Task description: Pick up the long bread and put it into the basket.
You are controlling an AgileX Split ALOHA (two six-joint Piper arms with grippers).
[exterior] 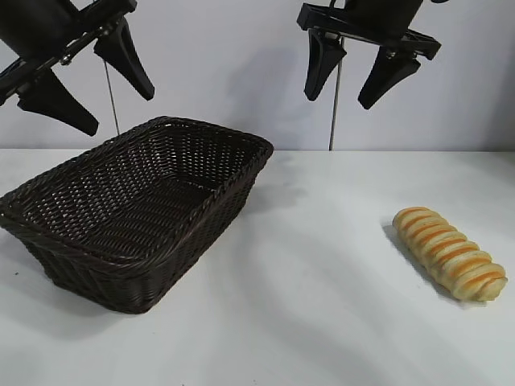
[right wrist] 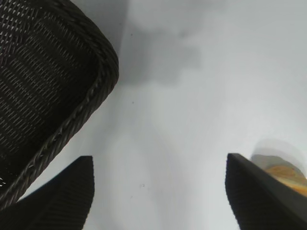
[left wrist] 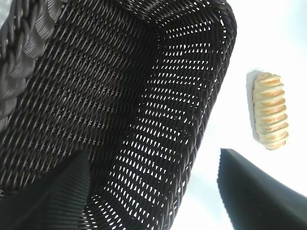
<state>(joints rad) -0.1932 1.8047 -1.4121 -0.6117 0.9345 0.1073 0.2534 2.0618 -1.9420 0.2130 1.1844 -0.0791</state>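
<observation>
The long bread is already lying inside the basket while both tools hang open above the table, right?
Not quite: the exterior view shows the long bread lying on the table, well apart from the basket. Both the left tool and right tool do hang open above.

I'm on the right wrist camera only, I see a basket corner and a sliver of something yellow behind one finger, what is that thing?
Observer: It is the long bread, lying whole on the table, apart from the basket.
Operator: Anything in the basket?
Observer: No, the left wrist view looks straight into it and shows only bare weave.
Operator: Where is the other arm?
Observer: The left gripper hangs open above the basket's left end, holding nothing.
Operator: And mine?
Observer: The right gripper is open, high over the bare table between basket and bread.
</observation>
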